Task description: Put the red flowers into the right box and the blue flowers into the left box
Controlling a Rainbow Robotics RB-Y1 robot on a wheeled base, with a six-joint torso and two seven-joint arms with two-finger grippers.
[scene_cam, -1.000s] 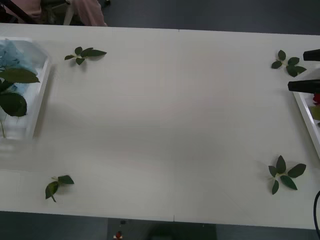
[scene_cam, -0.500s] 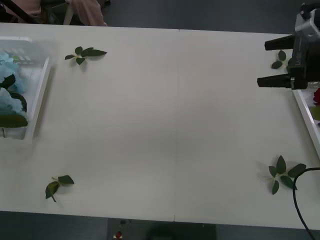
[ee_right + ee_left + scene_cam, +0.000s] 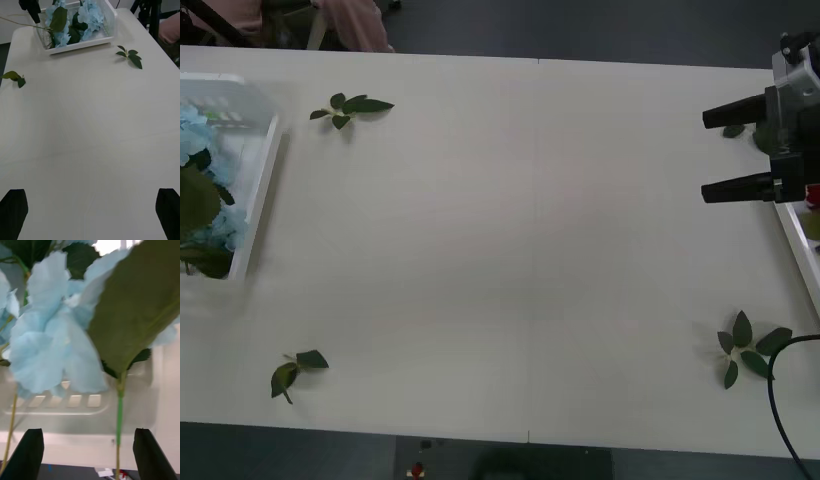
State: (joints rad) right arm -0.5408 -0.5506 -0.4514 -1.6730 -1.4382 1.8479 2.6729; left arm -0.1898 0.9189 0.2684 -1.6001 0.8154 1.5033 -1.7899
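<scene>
right gripper (image 3: 735, 151): spread wide, empty, nudged back twd right box (image 3: 798, 238)
left gripper (image 3: 88, 453): wide, over left box (image 3: 258, 190)
blue flowers (image 3: 202, 190): shifted in box

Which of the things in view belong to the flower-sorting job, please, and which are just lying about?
Belong to the job:
- blue flowers, lying in the left box
- red flowers, a glimpse at the right box
- right gripper, jaws open beside the right box
- left gripper, jaws open at the blue flowers

Just lying about:
- four loose leaf sprigs
- table
</scene>
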